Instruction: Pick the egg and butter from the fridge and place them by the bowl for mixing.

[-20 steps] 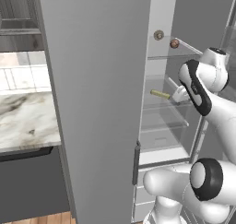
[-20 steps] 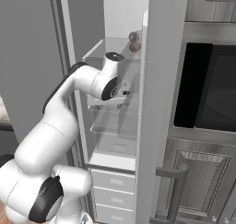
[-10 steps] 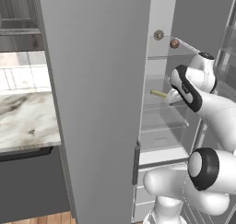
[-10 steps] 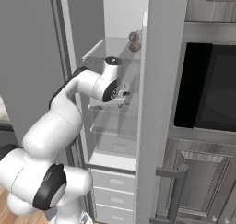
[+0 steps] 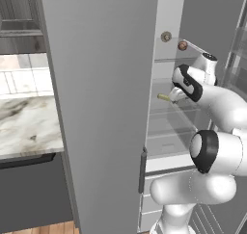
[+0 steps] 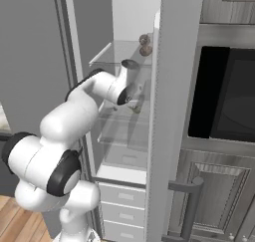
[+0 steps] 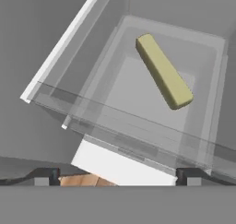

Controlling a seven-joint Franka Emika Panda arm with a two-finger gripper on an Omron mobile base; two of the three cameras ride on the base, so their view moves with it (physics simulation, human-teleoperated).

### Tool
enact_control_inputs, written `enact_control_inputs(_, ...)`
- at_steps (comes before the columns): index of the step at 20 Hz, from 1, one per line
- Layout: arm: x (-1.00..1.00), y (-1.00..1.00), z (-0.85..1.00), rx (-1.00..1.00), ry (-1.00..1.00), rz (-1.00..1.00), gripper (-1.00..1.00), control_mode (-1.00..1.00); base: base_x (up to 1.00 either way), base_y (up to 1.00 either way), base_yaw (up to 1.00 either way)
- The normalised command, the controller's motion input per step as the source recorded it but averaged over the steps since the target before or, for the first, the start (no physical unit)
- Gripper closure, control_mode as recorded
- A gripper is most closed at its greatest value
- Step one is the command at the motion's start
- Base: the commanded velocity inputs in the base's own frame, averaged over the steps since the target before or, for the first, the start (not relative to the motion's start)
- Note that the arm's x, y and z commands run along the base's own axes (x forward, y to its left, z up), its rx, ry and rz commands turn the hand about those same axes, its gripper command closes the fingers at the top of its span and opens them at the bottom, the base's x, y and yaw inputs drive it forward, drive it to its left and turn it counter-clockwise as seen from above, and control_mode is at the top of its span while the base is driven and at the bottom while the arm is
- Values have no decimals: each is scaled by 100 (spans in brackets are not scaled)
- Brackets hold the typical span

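Since a second ago the arm has swung further into the fridge point(image 5: 202, 35): wrist went from about 3 o'clock in the left base view to roughly 2 o'clock, hand now hanging over the middle glass shelf point(image 7: 115, 121). Base hasn't driven, framing is unchanged.

Nearest to us in the hand view, the gripper point(image 7: 117, 176): fingers point(image 7: 46, 176) spread wide, one at 7 o'clock and one at 5 o'clock, nothing between them. Past them, the shelf's front edge, then the butter point(image 7: 163, 71) lying flat on the shelf at about 1 o'clock, long axis running diagonally from 12 toward 3. Well apart from the tips, no contact. The left base view shows its end poking out just beside the hand point(image 5: 163, 97).

Further back and one shelf up, the egg point(image 5: 182, 45) sits at 12 o'clock of the wrist, just beside a round grey knob-like thing point(image 5: 166, 36). We think they're apart, not touching, but both are small there.

Handling, our read: butter is light, a firm stick but soft-surfaced, so a hard pinch would dent it and it may be a bit slick. Take it across the short width at mid-length, jaws square to the long sides; the hand likely needs a roll to line up with the diagonal. Egg is fragile and round, needs a gentle centred grip.

Neither item picked yet.
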Motion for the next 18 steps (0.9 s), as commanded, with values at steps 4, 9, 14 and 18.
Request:
enact_control_inputs(4, 8, -5, -11, 3, -19, 0, -100, -100, 0, 0, 0)
enact_control_inputs(9, 0, 0, -9, 0, -23, 0, -100, -100, 0, 0, 0)
enact_control_inputs(14, 0, 0, -1, 0, -2, 0, -100, -100, 0, 0, 0)
enact_control_inputs(18, 4, 0, 0, 0, 0, 0, -100, -100, 0, 0, 0)
